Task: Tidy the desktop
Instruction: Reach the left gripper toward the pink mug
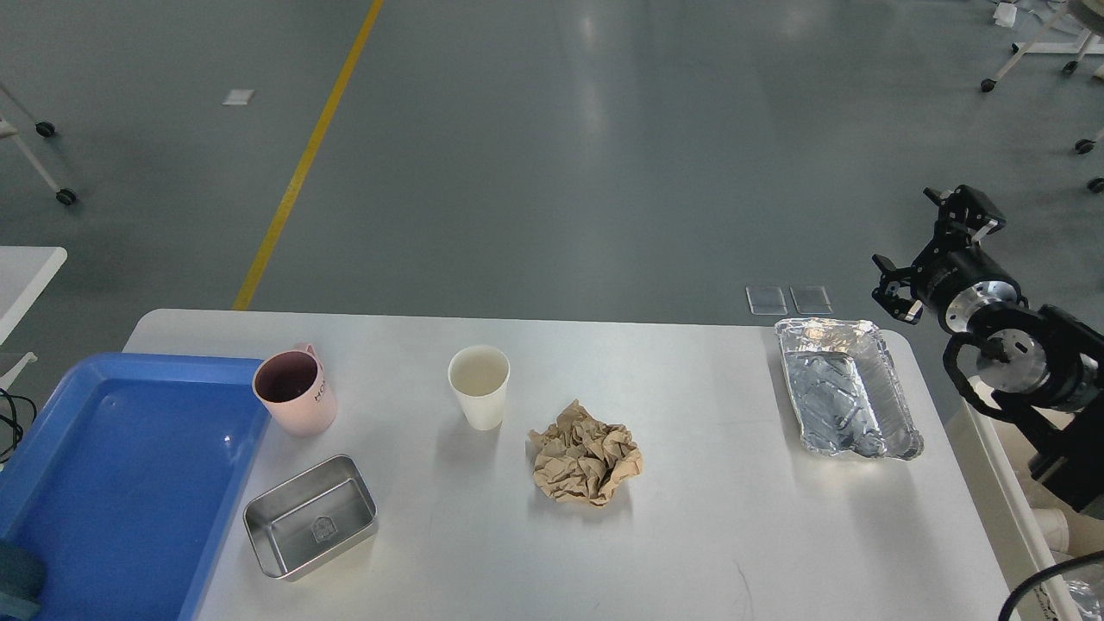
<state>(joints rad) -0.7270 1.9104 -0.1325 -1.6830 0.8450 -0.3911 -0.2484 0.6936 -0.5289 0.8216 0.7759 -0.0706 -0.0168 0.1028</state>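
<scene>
The white desktop (pixel 707 535) fills the lower part of the head view. On it stand a pink mug (pixel 295 391), a white paper cup (pixel 479 385), a ball of crumpled brown paper (pixel 586 464), a shallow steel container (pixel 310 516) and an empty foil tray (pixel 845 398). My right gripper (pixel 927 250) is open and empty. It hangs beyond the table's right edge, level with the far right corner and just right of the foil tray. My left gripper is out of view.
A shallow blue plastic tray (pixel 121 483) lies on the desktop's left end, next to the mug. The rim of a white bin (pixel 1005 492) shows along the table's right edge, under my right arm. Grey floor lies beyond the table.
</scene>
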